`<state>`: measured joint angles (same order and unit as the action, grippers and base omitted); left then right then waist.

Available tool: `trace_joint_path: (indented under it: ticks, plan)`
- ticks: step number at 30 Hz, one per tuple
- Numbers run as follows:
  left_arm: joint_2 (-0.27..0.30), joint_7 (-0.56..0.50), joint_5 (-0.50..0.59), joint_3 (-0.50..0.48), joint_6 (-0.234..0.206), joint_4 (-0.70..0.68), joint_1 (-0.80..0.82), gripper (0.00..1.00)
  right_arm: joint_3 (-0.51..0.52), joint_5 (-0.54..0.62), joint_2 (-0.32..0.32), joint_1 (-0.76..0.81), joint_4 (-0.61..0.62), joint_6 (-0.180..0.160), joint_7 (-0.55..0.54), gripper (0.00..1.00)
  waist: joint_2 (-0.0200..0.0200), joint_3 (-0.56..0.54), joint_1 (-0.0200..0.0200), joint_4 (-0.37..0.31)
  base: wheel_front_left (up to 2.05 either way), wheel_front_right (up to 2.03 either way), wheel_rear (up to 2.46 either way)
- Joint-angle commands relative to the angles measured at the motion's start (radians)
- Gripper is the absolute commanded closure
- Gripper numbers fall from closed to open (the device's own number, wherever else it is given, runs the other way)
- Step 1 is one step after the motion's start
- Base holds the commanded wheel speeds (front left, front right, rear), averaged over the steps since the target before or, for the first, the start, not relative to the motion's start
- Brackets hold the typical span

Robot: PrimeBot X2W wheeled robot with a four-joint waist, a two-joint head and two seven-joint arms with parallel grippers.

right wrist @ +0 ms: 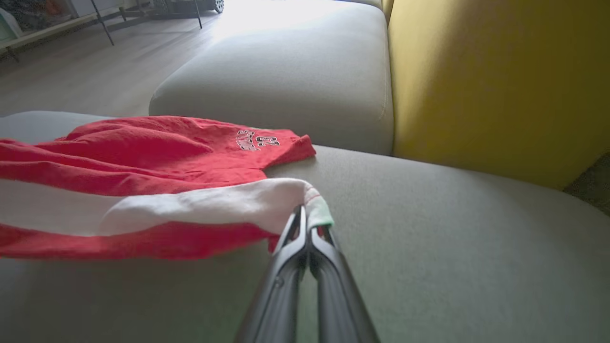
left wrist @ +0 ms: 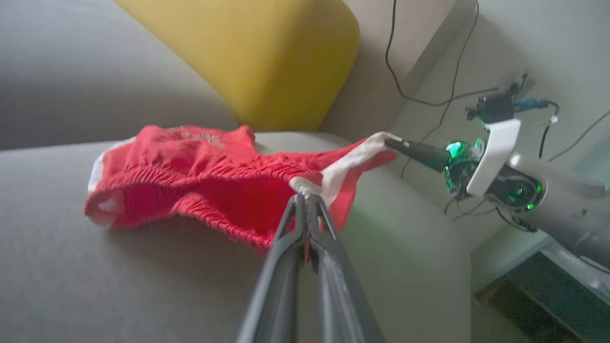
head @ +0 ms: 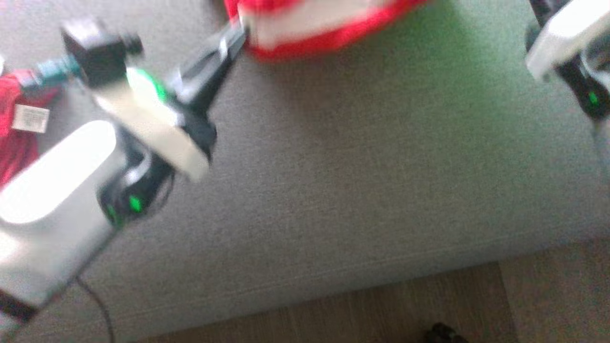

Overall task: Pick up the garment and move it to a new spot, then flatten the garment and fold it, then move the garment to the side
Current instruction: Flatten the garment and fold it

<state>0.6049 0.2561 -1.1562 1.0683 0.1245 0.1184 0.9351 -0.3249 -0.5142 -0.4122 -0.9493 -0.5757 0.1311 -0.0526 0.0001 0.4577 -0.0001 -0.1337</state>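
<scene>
The garment [left wrist: 190, 176] is a pair of red shorts with white side stripes, partly lifted off the grey sofa seat [left wrist: 95, 267]. My left gripper [left wrist: 305, 195] is shut on a white edge of its waistband. My right gripper [right wrist: 307, 214] is shut on the end of the white stripe, and its tip [left wrist: 391, 141] appears in the left wrist view, pulling the fabric taut between the two grippers. The far part of the garment [right wrist: 157, 147], with printed lettering, rests on the seat. In the blurred head view the garment [head: 314, 28] sits at the top edge, with my left gripper [head: 238, 33] at its corner.
A yellow cushion [right wrist: 495, 81] leans against the sofa back behind the garment. Another red cloth with a white label [head: 19, 124] lies at the left. The sofa's front edge meets a wooden floor [head: 381, 309]. Cables [left wrist: 429, 95] hang on the wall.
</scene>
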Motion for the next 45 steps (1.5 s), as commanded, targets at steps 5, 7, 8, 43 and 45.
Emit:
trace_joint_path:
  ticks: [5, 7, 8, 43, 45]
  plan:
    - [0.075, 0.006, 0.068, -0.034, 0.006, -0.079, -0.097, 1.0, 0.097, -0.028, -0.088, 0.256, 0.209, 0.0, -0.049, 1.0, -0.0001, -0.072, 0.0001, 0.015, 0.0, 0.0, 0.0]
    - [0.084, 0.006, 0.11, -0.024, 0.006, -0.103, -0.149, 1.0, 0.147, -0.016, -0.087, 0.367, 0.298, 0.0, -0.072, 1.0, -0.0001, -0.093, 0.0001, 0.011, 0.0, 0.0, 0.0]
    - [0.086, 0.006, 0.13, -0.023, 0.006, -0.114, -0.175, 1.0, 0.173, -0.01, -0.08, 0.422, 0.344, 0.0, -0.084, 1.0, -0.0001, -0.103, 0.0001, 0.009, 0.0, 0.0, 0.0]
    - [-0.212, 0.006, -0.214, -0.274, 0.006, -0.117, -0.432, 1.0, 0.386, 0.409, 0.007, 0.479, 0.577, 0.0, -0.328, 1.0, -0.0001, -0.093, 0.0001, 0.148, 0.0, 0.0, 0.0]
    - [-0.249, 0.006, -0.262, -0.291, 0.006, -0.079, -0.409, 1.0, 0.372, 0.426, -0.011, 0.413, 0.515, 0.0, -0.33, 1.0, -0.0001, -0.073, 0.0001, 0.168, 0.0, 0.0, 0.0]
